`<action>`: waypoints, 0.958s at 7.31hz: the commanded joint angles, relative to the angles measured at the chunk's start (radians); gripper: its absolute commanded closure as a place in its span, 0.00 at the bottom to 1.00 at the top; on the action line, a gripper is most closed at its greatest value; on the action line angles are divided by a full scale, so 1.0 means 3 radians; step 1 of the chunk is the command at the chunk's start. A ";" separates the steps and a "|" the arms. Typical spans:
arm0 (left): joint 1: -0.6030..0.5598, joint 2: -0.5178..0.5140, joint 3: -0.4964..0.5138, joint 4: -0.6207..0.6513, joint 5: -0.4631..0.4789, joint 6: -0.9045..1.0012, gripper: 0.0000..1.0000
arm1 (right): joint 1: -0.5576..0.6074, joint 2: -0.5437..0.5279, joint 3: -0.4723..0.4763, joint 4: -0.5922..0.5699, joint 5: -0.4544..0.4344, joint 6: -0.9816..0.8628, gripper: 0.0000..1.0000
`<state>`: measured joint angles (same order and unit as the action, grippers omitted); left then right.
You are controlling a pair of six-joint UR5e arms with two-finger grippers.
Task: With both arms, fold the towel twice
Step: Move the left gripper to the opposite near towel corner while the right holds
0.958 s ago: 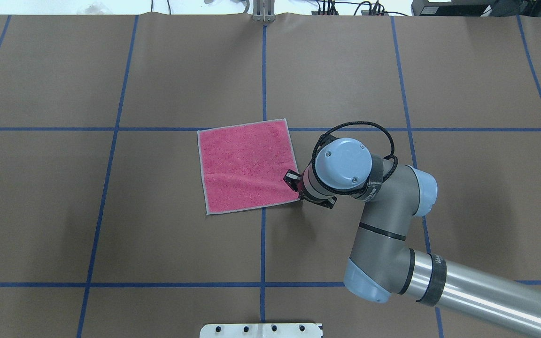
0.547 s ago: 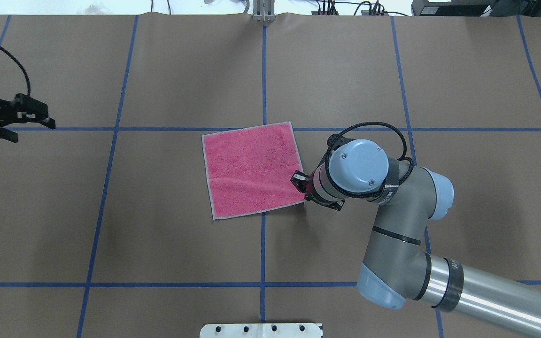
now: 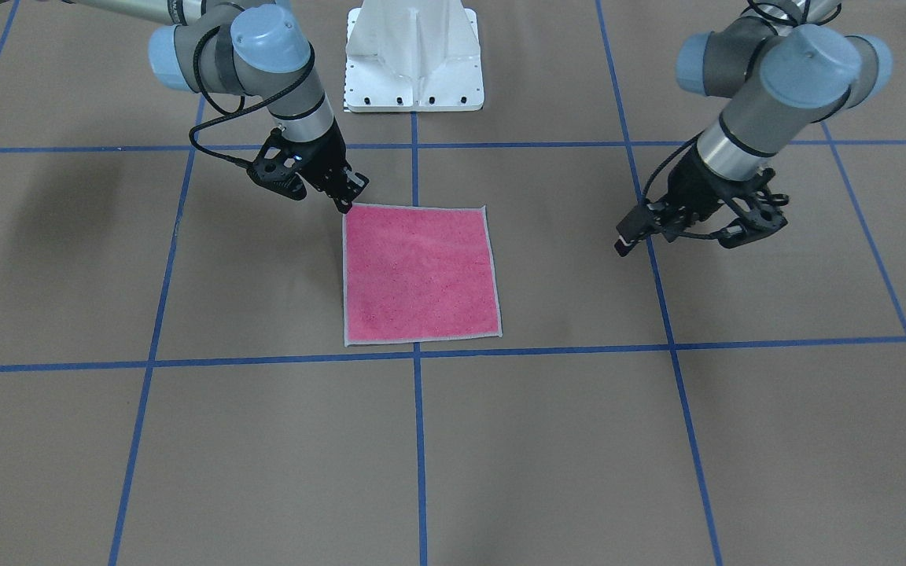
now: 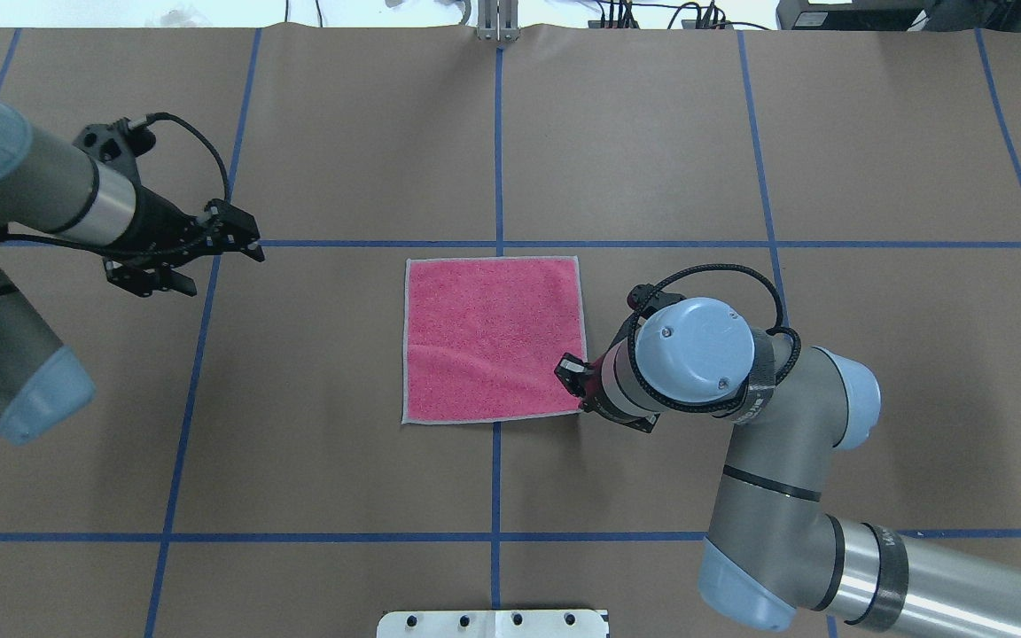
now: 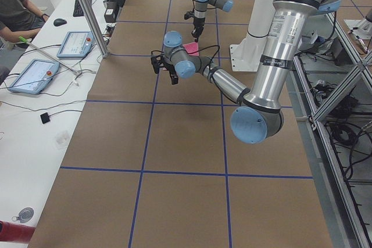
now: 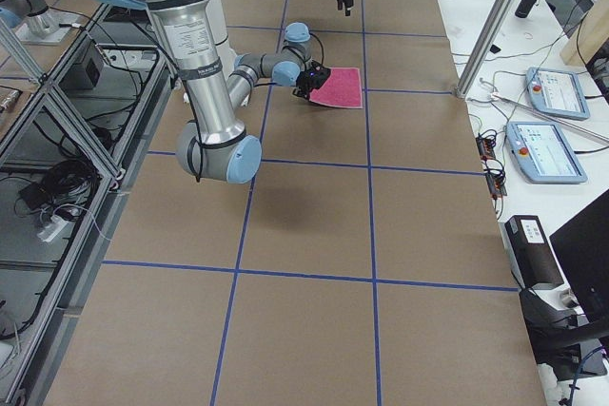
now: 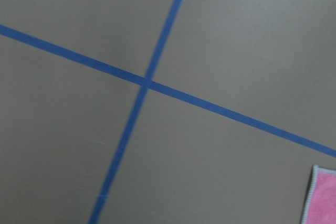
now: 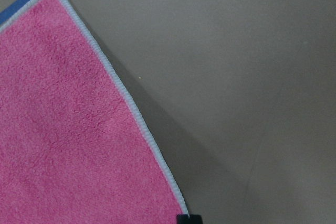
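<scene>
one square towel (image 4: 493, 337) lies pink up, sides parallel to the tape lines (image 4: 497, 159). my right gripper (image 3: 345, 203) pinches its corner; my left gripper (image 3: 706, 230) gapes.

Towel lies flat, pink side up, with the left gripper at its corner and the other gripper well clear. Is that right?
No: the right gripper is at the towel's corner, and the left gripper is the one well clear, as the overhead exterior view shows. The towel does lie flat, pink side up.

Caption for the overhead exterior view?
Right claw at a corner of the flat pink towel; left claw open, well clear.
</scene>
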<state>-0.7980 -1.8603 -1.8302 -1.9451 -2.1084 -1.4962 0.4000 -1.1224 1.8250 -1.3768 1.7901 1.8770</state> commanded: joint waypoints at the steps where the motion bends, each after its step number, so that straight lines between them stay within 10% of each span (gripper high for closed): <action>1: 0.0607 -0.0266 -0.0020 0.0000 0.0557 -0.0691 0.00 | -0.0050 -0.0012 0.0073 -0.0079 -0.0005 0.0027 1.00; 7: 0.1238 -0.0487 0.0118 -0.0005 0.1005 -0.1005 0.14 | -0.0055 -0.0053 0.0098 -0.0079 0.0000 0.0027 1.00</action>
<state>-0.4457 -2.0020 -1.7979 -1.9476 -1.8148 -1.7916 0.3836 -1.1349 1.8477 -1.4005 1.7902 1.8853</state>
